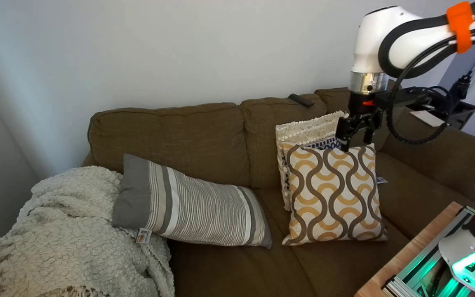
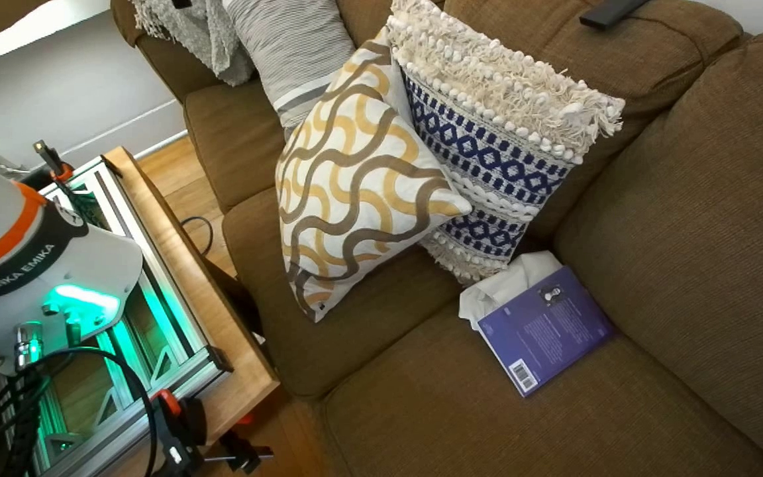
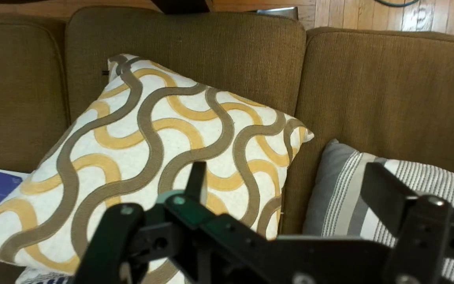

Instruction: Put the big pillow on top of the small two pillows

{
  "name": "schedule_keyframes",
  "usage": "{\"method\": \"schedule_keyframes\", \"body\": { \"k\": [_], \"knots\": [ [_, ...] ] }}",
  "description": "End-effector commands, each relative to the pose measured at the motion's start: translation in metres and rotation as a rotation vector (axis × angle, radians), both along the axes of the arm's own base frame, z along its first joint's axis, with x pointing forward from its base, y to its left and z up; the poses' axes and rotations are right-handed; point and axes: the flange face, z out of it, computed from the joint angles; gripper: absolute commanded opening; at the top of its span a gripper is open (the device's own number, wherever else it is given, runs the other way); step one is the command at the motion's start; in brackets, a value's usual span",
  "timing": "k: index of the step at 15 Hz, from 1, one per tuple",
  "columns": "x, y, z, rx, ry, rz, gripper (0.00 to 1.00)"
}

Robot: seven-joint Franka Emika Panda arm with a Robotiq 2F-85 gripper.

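In an exterior view, the striped pillow (image 1: pixel 204 209) slants lengthwise rightward, seemingly toward near; the gripper (image 1: pixel 356 144) has fingers spread.

Room light soft and moderate; brown sofa (image 1: pixel 171 140) appears rather dim against pale wall (image 1: pixel 179 49). Folds of blanket (image 1: pixel 81 243) carry soft shadows. In both exterior views, green light (image 2: pixel 87 298) on robot base (image 2: pixel 93 255) glares almost white at its centre, and tints metal frame (image 2: pixel 166 298) near it. In exterior view, white strip (image 2: pixel 57 21) at top left is overexposed; small print on book (image 2: pixel 547 334) too soft for reading. In wrist view, end effector (image 3: pixel 286 171) is dark and out of focus, patterned pillow (image 3: pixel 152 130) sharper; floor (image 3: pixel 420 16) shows bright reflection toward top right.
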Motion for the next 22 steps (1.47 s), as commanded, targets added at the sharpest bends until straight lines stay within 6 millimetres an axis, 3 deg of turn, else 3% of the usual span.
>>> {"method": "schedule_keyframes", "body": {
  "k": [1,4,5,8,13,17,20,22],
  "knots": [
    [0.044,0.033,-0.039,0.012,0.108,0.076,1.0],
    [0.073,0.068,-0.063,-0.028,0.174,0.111,1.0],
    [0.05,0.05,-0.047,-0.001,0.116,0.1,1.0],
    [0.071,0.069,-0.065,-0.007,0.157,0.117,1.0],
    [0.076,0.074,-0.07,-0.008,0.153,0.163,1.0],
    [0.134,0.08,-0.1,-0.012,0.063,0.432,1.0],
    [0.191,0.08,-0.128,-0.004,-0.008,0.6,1.0],
    [0.222,0.096,-0.149,0.038,-0.048,0.699,1.0]
  ]
}}
